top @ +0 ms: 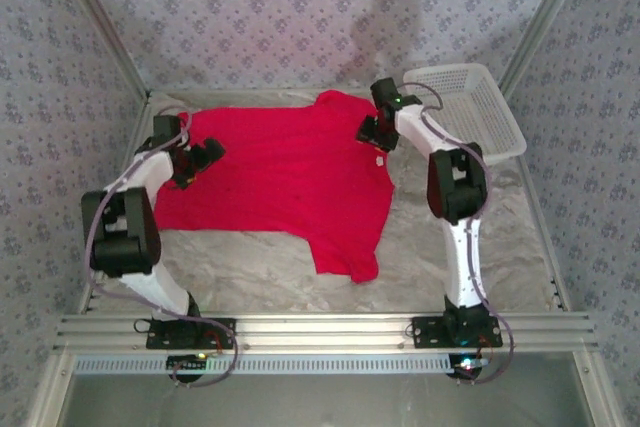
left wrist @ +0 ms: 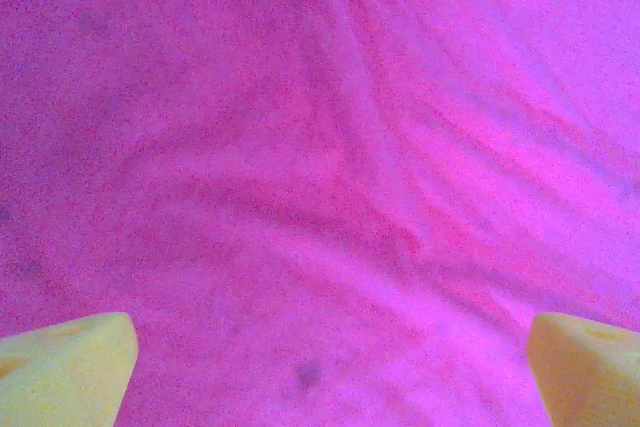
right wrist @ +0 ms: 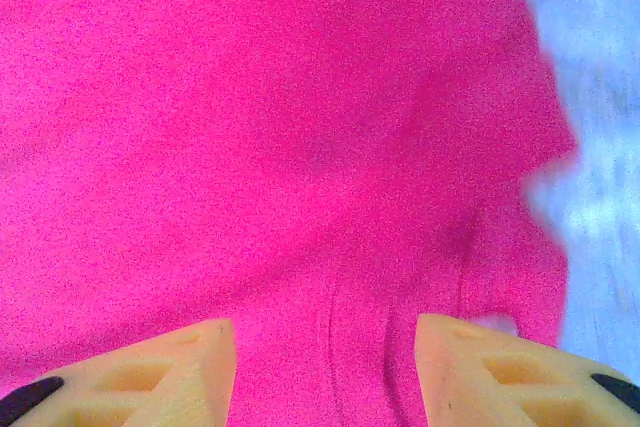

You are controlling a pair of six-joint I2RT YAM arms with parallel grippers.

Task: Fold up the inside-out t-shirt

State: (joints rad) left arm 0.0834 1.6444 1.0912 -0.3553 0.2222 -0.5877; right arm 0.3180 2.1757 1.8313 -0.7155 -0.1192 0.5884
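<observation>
Red t-shirt (top: 280, 187) beneath left claw (left wrist: 330, 362), wide open, and right claw (right wrist: 325, 362), half open, both empty.

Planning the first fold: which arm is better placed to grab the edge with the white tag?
Right. The right gripper, open, hovers by the t-shirt's white tag; the left gripper is over the opposite edge.

Bright red t-shirt (top: 280, 182) lies spread flat, slightly creased, across the table

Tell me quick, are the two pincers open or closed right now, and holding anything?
Left pincer: open, over the shirt, holding nothing.
Right pincer: open, over the shirt near its edge, holding nothing.
</observation>
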